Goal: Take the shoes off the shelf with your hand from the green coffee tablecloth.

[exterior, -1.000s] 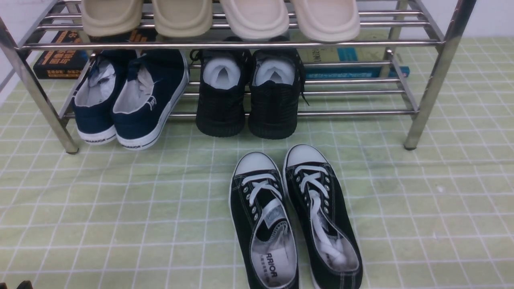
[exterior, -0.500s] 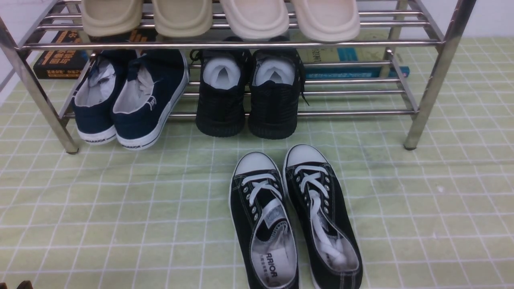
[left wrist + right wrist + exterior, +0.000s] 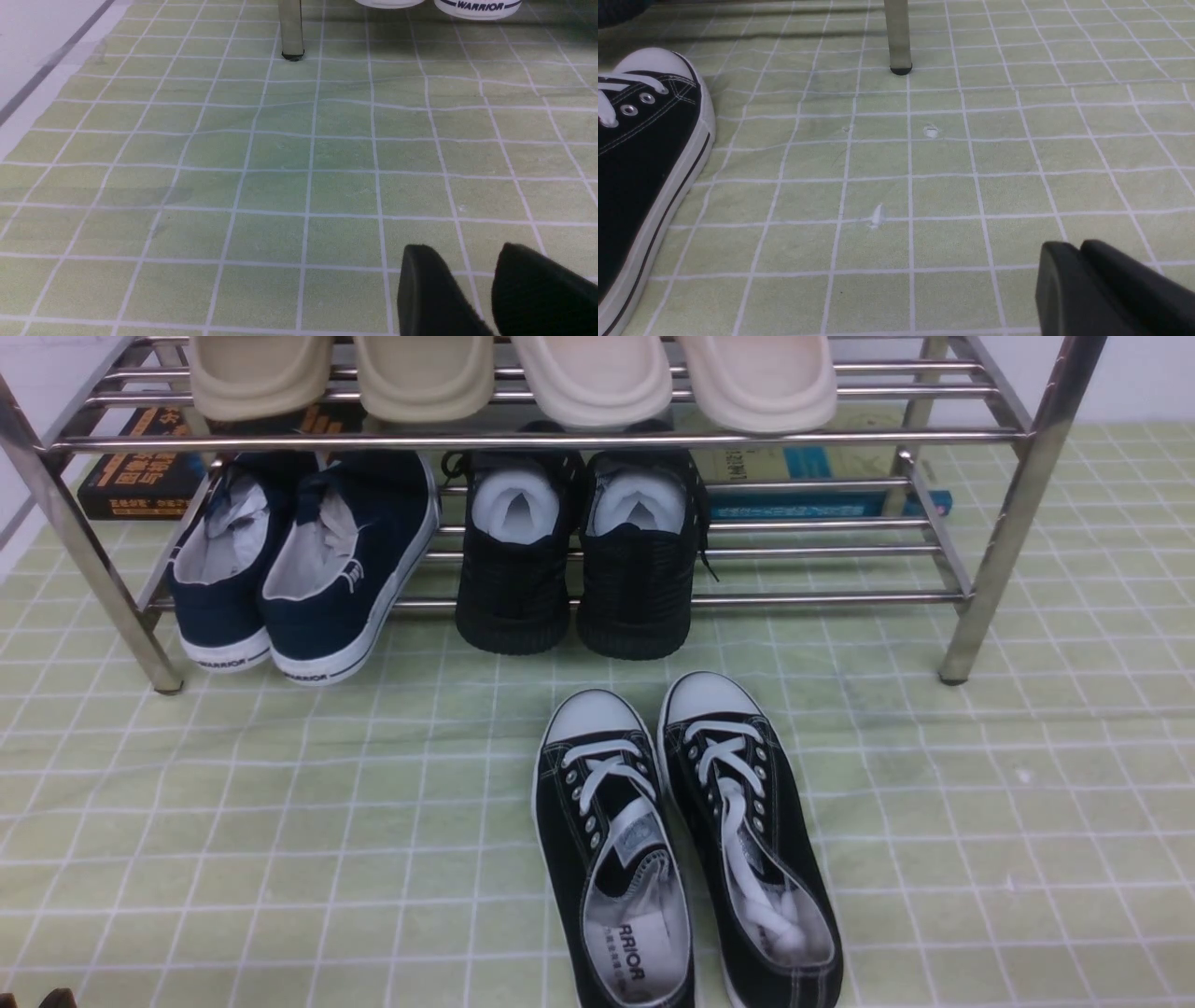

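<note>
The shoes, a black canvas pair with white toe caps and laces, lie side by side on the green coffee tablecloth [image 3: 233,821], toes toward the shelf [image 3: 990,560]: one shoe [image 3: 597,821] and its mate [image 3: 747,821]. One toe shows in the right wrist view [image 3: 640,154]. My left gripper [image 3: 465,247] hangs open and empty over bare cloth. My right gripper [image 3: 1071,245] is shut, holding nothing, well to the side of that toe. The hand is out of view. Only my left gripper's tips show in the front view.
The chrome shelf's lower tier holds navy sneakers [image 3: 308,569] and black mesh shoes [image 3: 579,560]; beige slippers [image 3: 513,373] sit on top. Books [image 3: 140,467] lie behind it. A shelf leg [image 3: 291,28] stands ahead of the left gripper, another leg [image 3: 899,37] ahead of the right.
</note>
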### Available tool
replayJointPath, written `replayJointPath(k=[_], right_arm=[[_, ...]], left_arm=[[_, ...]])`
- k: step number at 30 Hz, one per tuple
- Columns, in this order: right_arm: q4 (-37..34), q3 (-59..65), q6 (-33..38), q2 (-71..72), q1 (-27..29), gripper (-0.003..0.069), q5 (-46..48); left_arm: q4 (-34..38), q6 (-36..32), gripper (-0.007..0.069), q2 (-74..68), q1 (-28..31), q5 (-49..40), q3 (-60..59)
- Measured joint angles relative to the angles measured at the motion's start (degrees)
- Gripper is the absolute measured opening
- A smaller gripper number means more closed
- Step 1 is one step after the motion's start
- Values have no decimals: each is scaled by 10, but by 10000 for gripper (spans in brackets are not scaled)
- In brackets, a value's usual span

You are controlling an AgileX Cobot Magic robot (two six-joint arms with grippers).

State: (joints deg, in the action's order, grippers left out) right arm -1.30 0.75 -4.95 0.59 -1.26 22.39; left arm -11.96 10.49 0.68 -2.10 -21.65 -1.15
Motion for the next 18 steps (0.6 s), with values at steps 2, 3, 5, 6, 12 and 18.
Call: replayJointPath(k=[2, 3, 5, 6, 12, 18], right_arm=[[0, 0, 0, 0, 0, 69, 0], [0, 0, 0, 0, 0, 70, 0], [0, 0, 0, 0, 0, 74, 0], [0, 0, 0, 0, 0, 74, 0], [0, 0, 0, 0, 0, 81, 0], [0, 0, 0, 0, 0, 81, 0]], left_arm=[[0, 0, 239, 0, 0, 0, 0], [0, 0, 239, 0, 0, 0, 0], [0, 0, 239, 0, 0, 0, 0], [0, 0, 239, 0, 0, 0, 0], [0, 0, 239, 0, 0, 0, 0], [0, 0, 239, 0, 0, 0, 0]])
